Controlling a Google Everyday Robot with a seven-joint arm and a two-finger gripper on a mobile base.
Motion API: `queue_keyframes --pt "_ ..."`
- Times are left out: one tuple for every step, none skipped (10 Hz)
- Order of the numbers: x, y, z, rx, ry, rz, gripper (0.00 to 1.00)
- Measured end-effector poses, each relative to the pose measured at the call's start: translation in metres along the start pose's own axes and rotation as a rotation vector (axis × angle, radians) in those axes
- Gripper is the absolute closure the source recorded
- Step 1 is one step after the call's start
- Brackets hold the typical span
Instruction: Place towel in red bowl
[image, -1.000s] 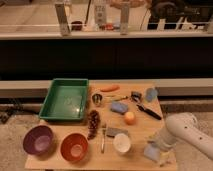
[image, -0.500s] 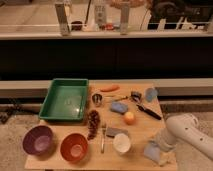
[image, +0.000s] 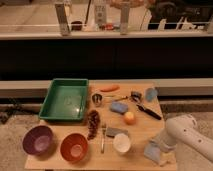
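The red bowl (image: 74, 146) stands empty at the table's front left, right of a purple bowl (image: 38, 139). A small grey folded cloth (image: 115, 132), which looks like the towel, lies flat at the front right, to the right of a white cup (image: 122, 143). My white arm (image: 186, 135) comes in from the right. The gripper (image: 154, 151) hangs at the table's front right corner, to the right of the white cup, with the cloth between its fingers.
A green tray (image: 65, 99) fills the back left. A pine cone (image: 93, 123), a fork (image: 103, 137), an orange (image: 129, 117), a blue sponge (image: 119, 107), a metal cup (image: 97, 99), a carrot (image: 109, 88), a blue cup (image: 150, 94) and a black-handled tool (image: 149, 111) are spread over the table.
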Motion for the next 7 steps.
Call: queue_keyframes --pt "-0.0002 0.0005 0.0013 -0.002 0.0 0.001 0.33" --pt "-0.0004 -0.0001 0.0015 -0.002 0.001 0.004 0.43" --pt "-0.0002 0.0003 0.0018 -0.005 0.001 0.008 0.53" --pt "0.0001 0.0005 0.0012 -0.007 0.003 0.009 0.65" --pt "-0.0004 0.0001 -0.0005 -0.007 0.003 0.009 0.72" --pt "-0.0015 -0.0005 -0.0028 -0.008 0.001 0.007 0.8" --pt "-0.0021 -0.0017 -0.0057 -0.007 0.003 0.002 0.84"
